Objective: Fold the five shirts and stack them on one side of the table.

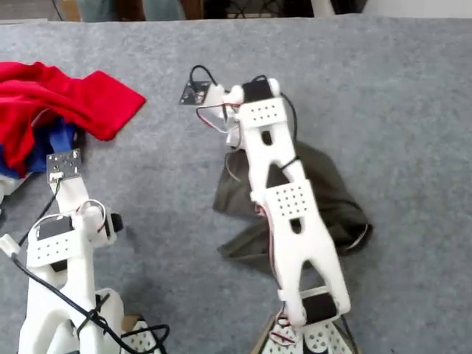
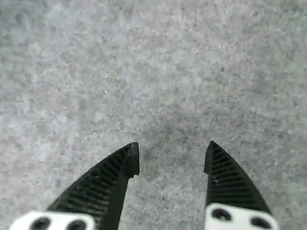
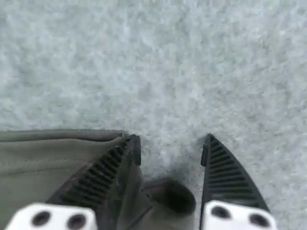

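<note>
So the right gripper (image 3: 170, 143) was partly open, nothing in it. One jaw sat on the edge of the olive shirt (image 3: 48, 153) and the other was over bare grey table (image 3: 192, 57). The left gripper (image 2: 171, 151) was open too, with just table surface under it.

In the high view the olive shirt (image 1: 339, 206) was a rumpled heap a bit right of centre in the lower half of the frame, with the right arm (image 1: 287, 199) stretched right across it. The red shirt (image 1: 66, 99) was bunched at the upper left on top of a blue shirt (image 1: 44, 144), and the left arm (image 1: 59, 251) was just below that pile. I'd say nothing was folded yet.

What worried me:
- **Bad pinch:** with the jaws straddling the hem like that, closing could catch one layer or slip off the cloth altogether.
- **More bunching:** the shirt wasn't flat, so pulling on one corner would probably bunch it more instead of spreading it.
- **Snagging:** the left arm's wrist was right up against the pile, so any swing could snag it.
</note>
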